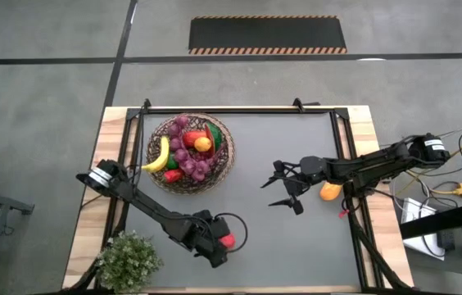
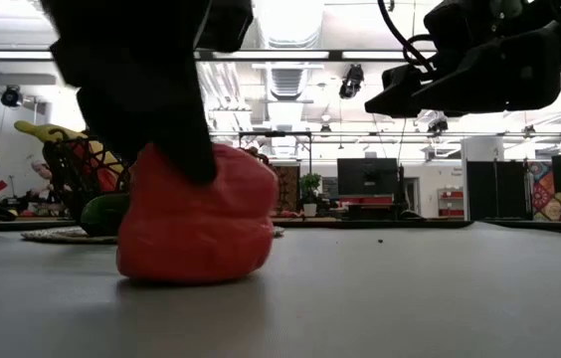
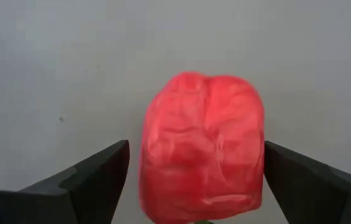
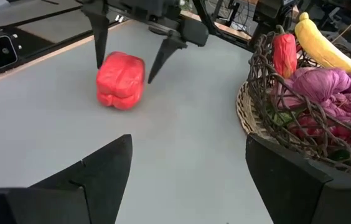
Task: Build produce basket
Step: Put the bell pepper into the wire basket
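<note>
- The basket (image 1: 190,153), at the table's far left, is already heaped with banana, onions and peppers.
- A red pepper (image 1: 228,241) is straddled by the left gripper (image 1: 219,246), fingers apart, not clamped.
- An orange fruit (image 1: 330,192) is left beside the right gripper (image 1: 285,190), also spread and empty.

I count one wicker basket (image 1: 224,164) at upper left, holding one yellow banana (image 1: 161,154), one orange fruit (image 1: 203,145), and purple onions I cannot number. One red pepper (image 1: 228,241) sits on the counter (image 1: 296,238) and one orange fruit (image 1: 330,192) at right. One potted plant (image 1: 128,259), lower left.
</note>
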